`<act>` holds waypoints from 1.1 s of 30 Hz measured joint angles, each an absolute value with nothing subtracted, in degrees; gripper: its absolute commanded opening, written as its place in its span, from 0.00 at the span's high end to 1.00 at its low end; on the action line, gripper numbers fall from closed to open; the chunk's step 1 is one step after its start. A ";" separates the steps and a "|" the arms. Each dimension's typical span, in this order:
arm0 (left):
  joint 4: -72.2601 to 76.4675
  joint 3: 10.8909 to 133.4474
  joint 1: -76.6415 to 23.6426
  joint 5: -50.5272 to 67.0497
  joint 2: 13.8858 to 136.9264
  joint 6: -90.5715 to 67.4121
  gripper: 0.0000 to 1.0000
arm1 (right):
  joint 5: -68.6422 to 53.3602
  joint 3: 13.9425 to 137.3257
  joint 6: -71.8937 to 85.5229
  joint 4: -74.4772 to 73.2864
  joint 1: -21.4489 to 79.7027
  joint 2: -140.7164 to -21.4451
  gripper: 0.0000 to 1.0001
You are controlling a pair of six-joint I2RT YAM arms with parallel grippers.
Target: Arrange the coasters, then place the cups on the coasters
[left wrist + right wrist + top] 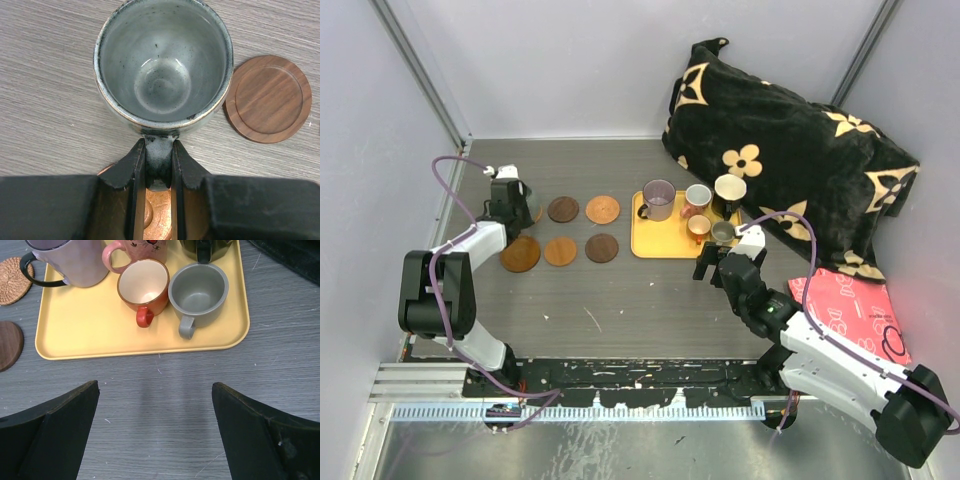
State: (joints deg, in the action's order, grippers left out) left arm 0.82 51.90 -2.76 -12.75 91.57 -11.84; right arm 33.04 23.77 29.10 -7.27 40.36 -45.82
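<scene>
A big black pillow with tan flowers sits upper right. A red bag lies below it. A yellow tray sits mid-frame.

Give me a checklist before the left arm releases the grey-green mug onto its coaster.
1. Left jaws shut on the handle of the grey-green mug: ok.
2. Mug centred over the copper coaster: not ok; the coaster shows only on the handle side.
3. Mug set down or lifted: cannot tell.
4. Other five coasters lying flat in two rows: ok.
5. Right jaws open, short of the yellow tray: ok.
6. Five cups upright on the tray: ok.
</scene>
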 measured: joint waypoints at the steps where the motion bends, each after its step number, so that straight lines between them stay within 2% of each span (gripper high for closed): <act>1: 0.49 52.12 -2.76 -12.84 91.64 -11.66 1.00 | 32.99 23.77 29.10 -7.29 40.36 -45.65 0.00; 7: -0.08 52.73 -2.76 -13.30 92.12 -11.27 1.00 | 32.88 23.75 29.10 -7.31 40.36 -45.01 0.00; 11: -0.75 53.41 -2.74 -13.30 92.42 -11.20 0.91 | 32.88 23.68 29.10 -7.29 40.29 -44.45 0.00; 15: -0.84 53.41 -2.74 -13.28 92.42 -11.09 0.90 | 32.88 23.66 29.12 -7.31 40.27 -44.23 0.00; 21: -0.93 53.45 -2.76 -13.28 92.47 -11.09 0.75 | 32.86 23.55 29.10 -7.31 40.27 -44.23 0.00; 23: -0.93 53.45 -2.74 -13.28 92.47 -11.07 0.74 | 32.86 23.55 29.10 -7.31 40.27 -44.23 0.00; 25: -0.91 53.45 -2.74 -13.30 92.49 -11.07 0.68 | 32.86 23.55 29.10 -7.31 40.27 -44.23 0.00; 33: -0.84 53.76 -2.72 -13.30 92.49 -11.07 0.58 | 32.86 23.46 29.10 -7.31 40.25 -44.12 0.00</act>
